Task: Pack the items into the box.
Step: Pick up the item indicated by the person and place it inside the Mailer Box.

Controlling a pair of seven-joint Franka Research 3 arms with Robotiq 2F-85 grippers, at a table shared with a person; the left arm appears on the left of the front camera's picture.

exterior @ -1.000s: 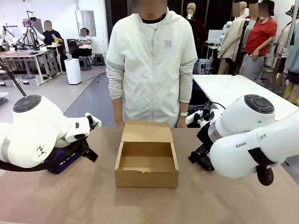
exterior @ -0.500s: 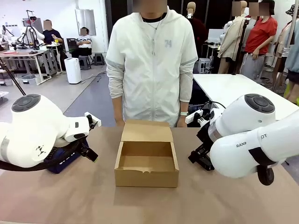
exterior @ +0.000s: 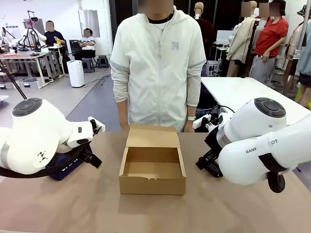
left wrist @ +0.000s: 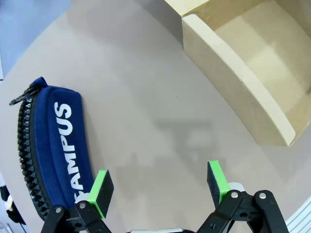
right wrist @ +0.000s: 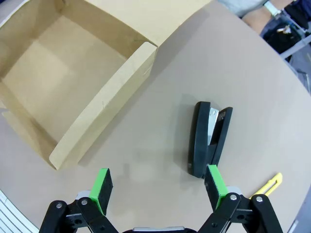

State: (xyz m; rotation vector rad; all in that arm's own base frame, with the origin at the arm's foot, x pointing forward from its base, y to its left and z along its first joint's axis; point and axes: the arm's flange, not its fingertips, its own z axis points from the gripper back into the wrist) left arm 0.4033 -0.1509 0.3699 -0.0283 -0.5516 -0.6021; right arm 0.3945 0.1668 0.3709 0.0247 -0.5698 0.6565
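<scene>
Centrally, empty box point(exterior: 152, 187) on tabletop point(exterior: 87, 204), lid up, left gripper point(left wrist: 159, 182) wide open beside pouch point(left wrist: 56, 150), right gripper point(right wrist: 158, 184) wide open beside stapler point(right wrist: 206, 141), yellow stick point(right wrist: 270, 184) near.

- A brown bench point(exterior: 97, 208) spans the foreground.
- A person point(exterior: 158, 63) in a white zip jacket stands at its far edge, a watch point(exterior: 191, 118) on one wrist.
- Behind, to the right: a white table point(exterior: 243, 92) and a bystander in a red top point(exterior: 270, 36).
- Far left: two seated people point(exterior: 87, 43) and a white upright unit point(exterior: 76, 74) on the grey floor point(exterior: 92, 104).
</scene>
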